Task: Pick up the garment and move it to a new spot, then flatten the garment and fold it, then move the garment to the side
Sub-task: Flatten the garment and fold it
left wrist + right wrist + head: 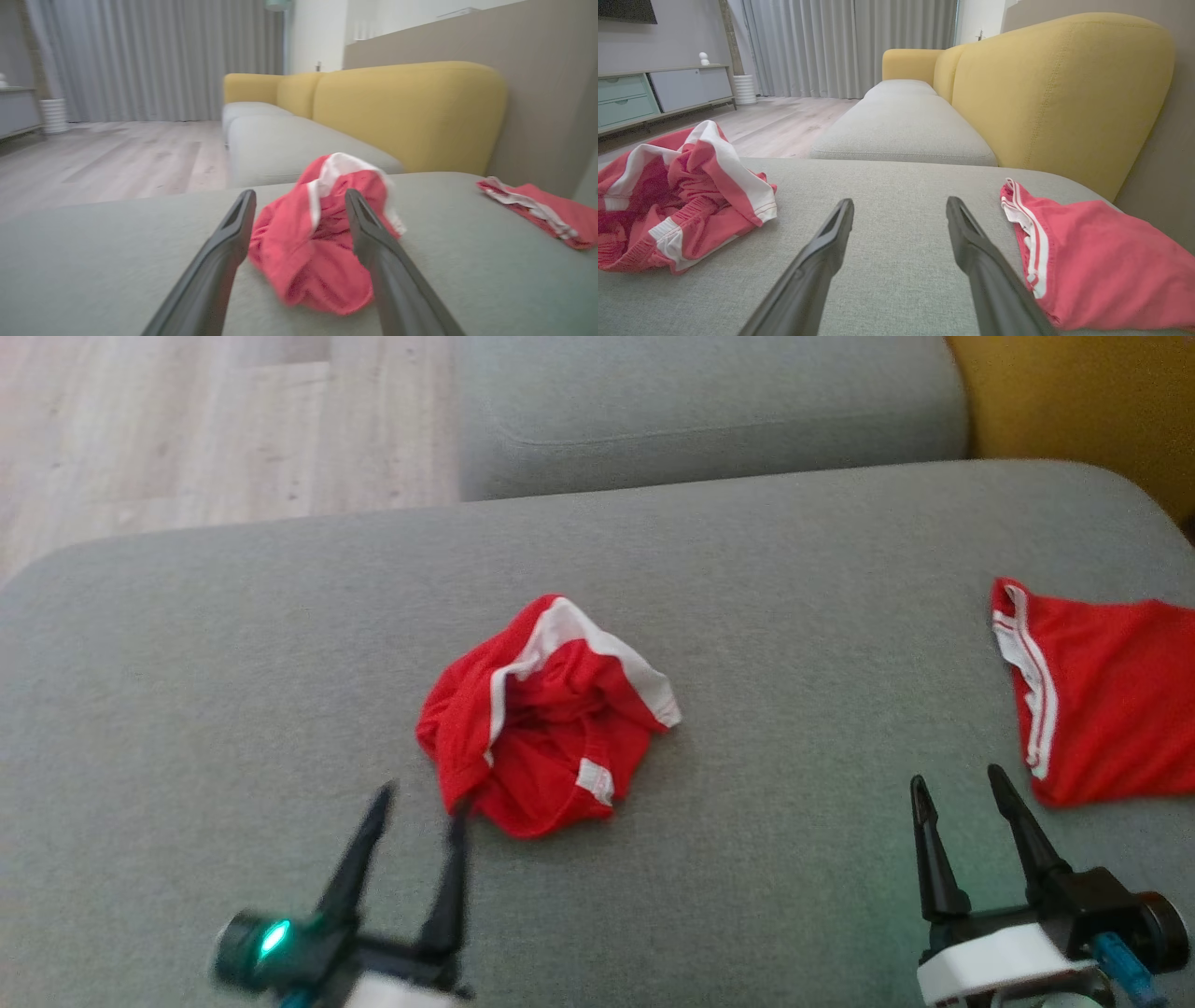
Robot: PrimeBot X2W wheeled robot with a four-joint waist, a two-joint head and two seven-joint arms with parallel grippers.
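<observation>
Two garments: crumpled garment (546, 719), flat garment (1102, 709). Two cushions: near cushion (233, 691), far cushion (709, 420).

The head camera looks steeply down on the cushion (233, 663) from above. Both wrist cameras sit low and near it, looking along the backrest (1055, 84). All three share the crumpled garment (541, 728) just ahead of the left gripper (422, 799).
</observation>
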